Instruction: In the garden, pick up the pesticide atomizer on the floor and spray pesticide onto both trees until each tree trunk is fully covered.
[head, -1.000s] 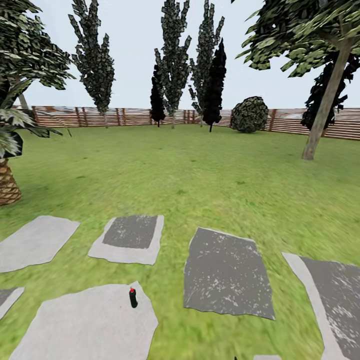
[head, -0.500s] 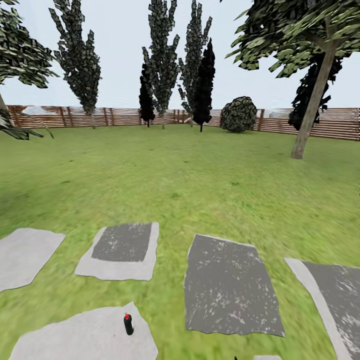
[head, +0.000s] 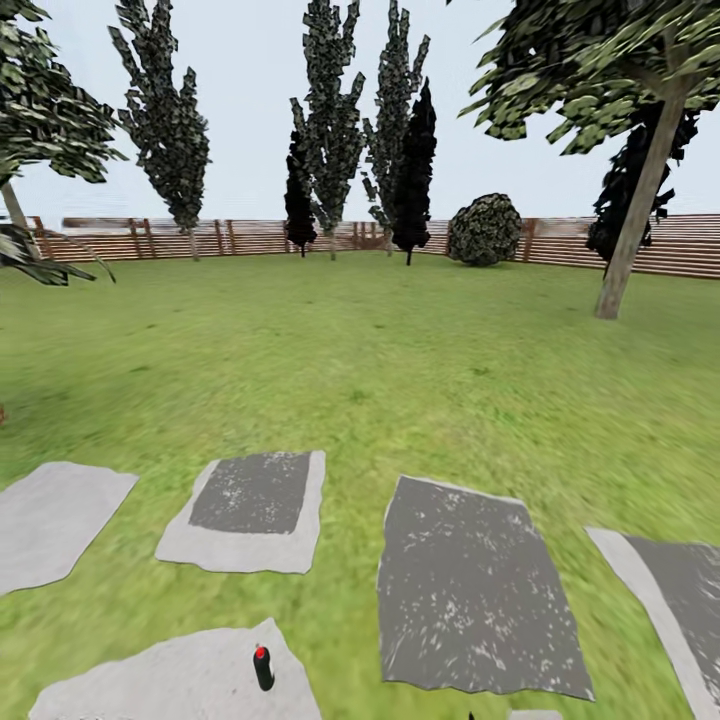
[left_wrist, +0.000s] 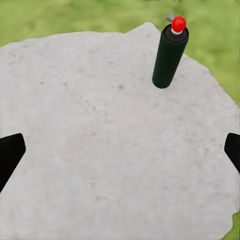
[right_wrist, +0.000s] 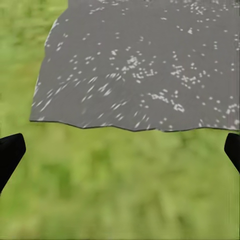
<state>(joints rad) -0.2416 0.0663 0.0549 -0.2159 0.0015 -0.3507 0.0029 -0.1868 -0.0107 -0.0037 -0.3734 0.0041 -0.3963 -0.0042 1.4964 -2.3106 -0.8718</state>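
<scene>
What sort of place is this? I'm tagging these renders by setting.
An outdoor garden, simulated: a wide green grass lawn ringed by a brown horizontal-slat wooden fence, with tall dark conifers and grey stone paving slabs. A black red-capped spray can stands on one pale slab.

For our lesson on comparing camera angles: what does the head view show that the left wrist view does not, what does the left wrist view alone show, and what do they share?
Head view alone: the fenced lawn, a thick-trunked tree, slim conifers, a round shrub and dark paving slabs.

Left wrist view alone: the left gripper, its black jaws spread wide at either edge, holding nothing.

Both: the pesticide atomizer, dark with a red cap, standing upright on a pale stone slab.
</scene>
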